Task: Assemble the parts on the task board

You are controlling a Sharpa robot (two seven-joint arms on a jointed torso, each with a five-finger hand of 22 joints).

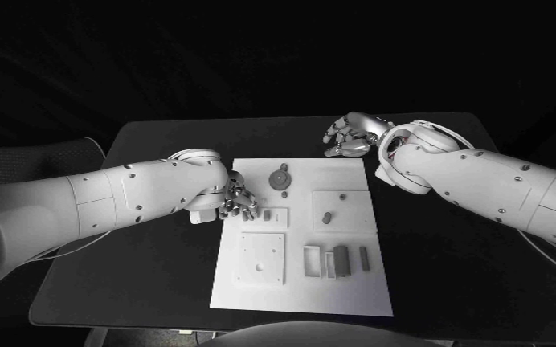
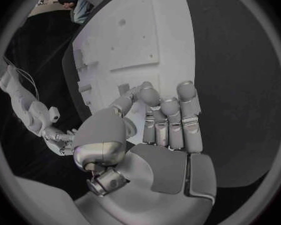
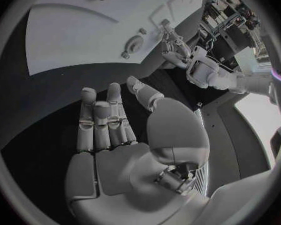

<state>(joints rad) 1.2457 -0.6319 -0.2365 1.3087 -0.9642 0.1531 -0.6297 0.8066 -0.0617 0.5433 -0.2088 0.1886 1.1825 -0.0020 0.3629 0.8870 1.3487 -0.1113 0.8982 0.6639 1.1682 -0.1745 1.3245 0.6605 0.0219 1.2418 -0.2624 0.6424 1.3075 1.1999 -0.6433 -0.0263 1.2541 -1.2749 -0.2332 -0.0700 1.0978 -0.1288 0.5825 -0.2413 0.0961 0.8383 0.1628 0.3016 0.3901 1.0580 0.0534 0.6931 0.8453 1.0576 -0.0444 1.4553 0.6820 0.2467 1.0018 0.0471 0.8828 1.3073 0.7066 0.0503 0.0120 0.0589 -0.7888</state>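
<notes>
The white task board (image 1: 296, 287) lies in the middle of the black table. On it are a round grey disc part (image 1: 280, 177), a small peg (image 1: 342, 197), another small part (image 1: 327, 218) and several upright grey blocks (image 1: 340, 260). My left hand (image 1: 236, 200) is at the board's left edge, fingertips down beside a small grey part (image 1: 249, 214). In the left wrist view that hand (image 2: 159, 120) has its fingers stretched out, the thumb next to the small part (image 2: 123, 89), with something most likely held. My right hand (image 1: 352, 135) hovers off the board's far right corner, its palm (image 3: 115, 135) bare.
Raised white square plates (image 1: 262, 257) sit on the board's near left and at its right middle (image 1: 342, 210). Black table (image 1: 440, 251) surrounds the board on all sides. The right wrist view shows the board (image 3: 72, 40) with the disc part (image 3: 134, 45) and my left hand (image 3: 173, 47) beyond it.
</notes>
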